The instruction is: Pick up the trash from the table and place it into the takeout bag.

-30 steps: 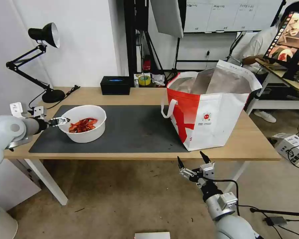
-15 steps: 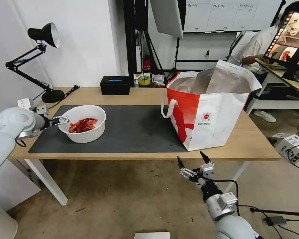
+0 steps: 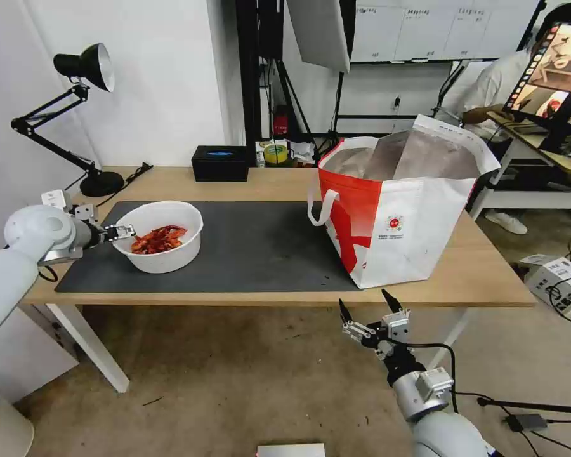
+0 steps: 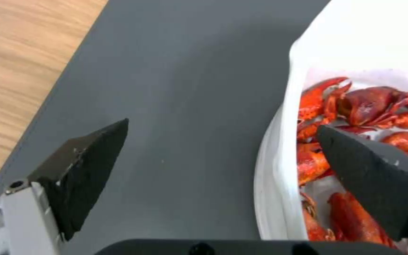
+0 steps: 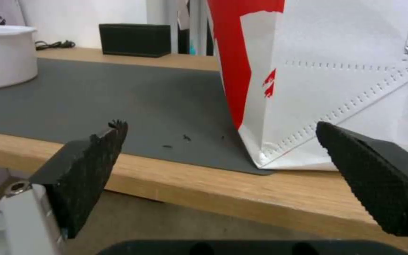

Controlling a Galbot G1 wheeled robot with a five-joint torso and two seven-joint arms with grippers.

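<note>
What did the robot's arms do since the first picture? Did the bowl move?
The left arm swung its elbow in toward the table, while the left gripper stayed open at the rim of the round white bowl of red crayfish shells, one finger inside and one outside. The bowl did not move. The right gripper stayed open below the table edge, and the white-and-red takeout bag stayed put.

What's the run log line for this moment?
left tool: open, straddling white round bowl rim | right tool: open, below table edge | bag: upright
</note>
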